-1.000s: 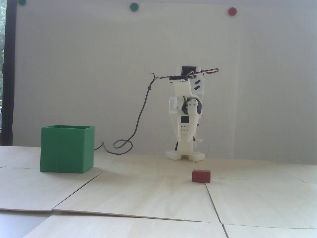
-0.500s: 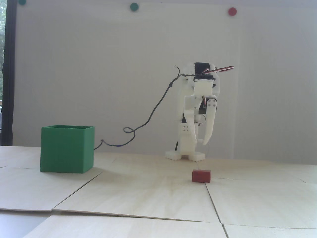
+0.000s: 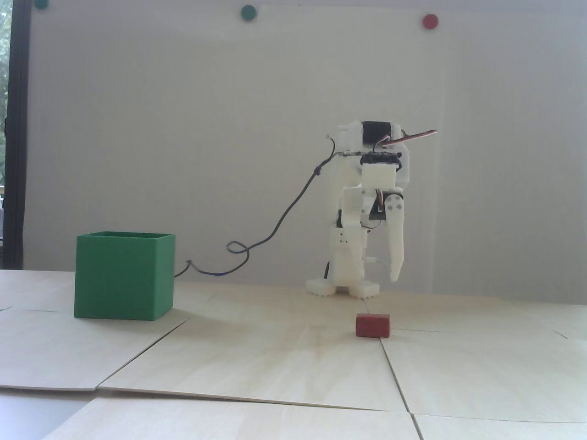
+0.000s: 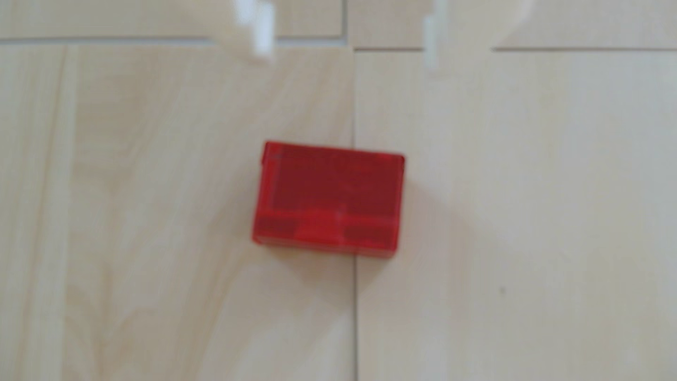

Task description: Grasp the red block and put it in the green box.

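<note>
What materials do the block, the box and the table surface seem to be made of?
Block: likely matte red plastic, faint lines on its faces. Box: probably matte green plastic, thin rim, no gloss. Table: pale wood panels, with visible grain and seams.

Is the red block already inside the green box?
No, in the fixed view the red block lies on the wooden table, well to the right of the green box.

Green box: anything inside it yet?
Cannot tell. The fixed view shows only the outer walls and rim of the green box; its interior is hidden by the walls. The red block sits on the table, apart from it, not yet grasped.
</note>
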Tool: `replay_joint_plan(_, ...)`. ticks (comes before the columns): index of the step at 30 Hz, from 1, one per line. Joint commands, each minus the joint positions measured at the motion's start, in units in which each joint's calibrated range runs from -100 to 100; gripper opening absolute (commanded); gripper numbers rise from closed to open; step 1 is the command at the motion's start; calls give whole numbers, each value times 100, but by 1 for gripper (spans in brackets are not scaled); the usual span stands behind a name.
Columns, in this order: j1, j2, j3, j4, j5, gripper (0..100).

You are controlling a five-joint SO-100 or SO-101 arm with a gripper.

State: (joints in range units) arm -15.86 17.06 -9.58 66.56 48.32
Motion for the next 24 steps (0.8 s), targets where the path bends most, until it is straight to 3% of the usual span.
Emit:
replay_joint_plan(1, -51, 82, -710, 56, 62, 17)
replay_joint_plan(7, 6, 280, -968, 98, 223, 25)
replay_joint_plan(24, 54, 438, -985, 90, 218, 25)
